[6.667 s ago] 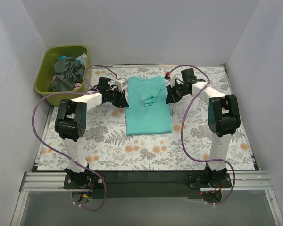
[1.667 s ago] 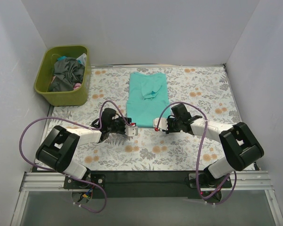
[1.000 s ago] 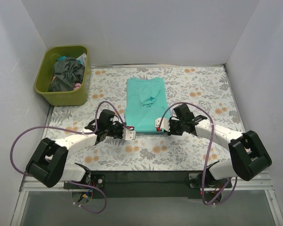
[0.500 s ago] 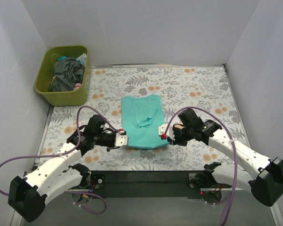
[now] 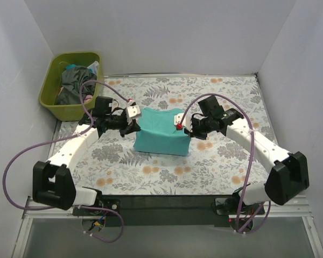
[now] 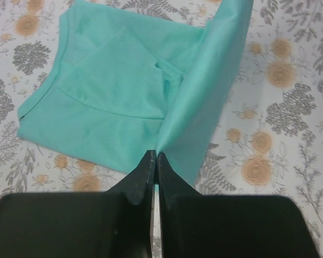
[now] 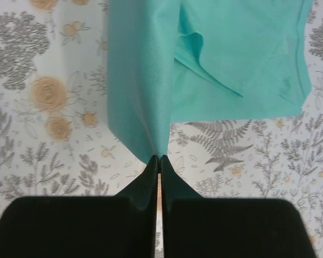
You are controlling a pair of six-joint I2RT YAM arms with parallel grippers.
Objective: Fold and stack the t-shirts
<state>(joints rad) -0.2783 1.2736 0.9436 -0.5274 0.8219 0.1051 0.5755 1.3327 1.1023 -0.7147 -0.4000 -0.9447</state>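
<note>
The turquoise-green t-shirt (image 5: 159, 131) lies mid-table with its near hem lifted and carried over its far half, so a fold hangs above the cloth. My left gripper (image 5: 135, 115) is shut on the hem's left corner; my right gripper (image 5: 178, 123) is shut on the right corner. In the left wrist view the shirt (image 6: 118, 91) rises from the pinched tips of the left gripper (image 6: 155, 156). In the right wrist view a taut sheet of the shirt (image 7: 145, 70) runs up from the right gripper (image 7: 159, 158). Dark grey t-shirts (image 5: 75, 80) sit bundled in the basket.
An olive-green plastic basket (image 5: 54, 105) stands at the far left corner, beside the left arm's wrist. The floral table cloth (image 5: 226, 161) covers the table. White walls close in the back and both sides. Purple cables loop from both arms.
Both grippers have carried the shirt's near hem up and away from the arm bases, over the shirt. The shirt itself slid nearer earlier and is now doubled over, looking shorter.
</note>
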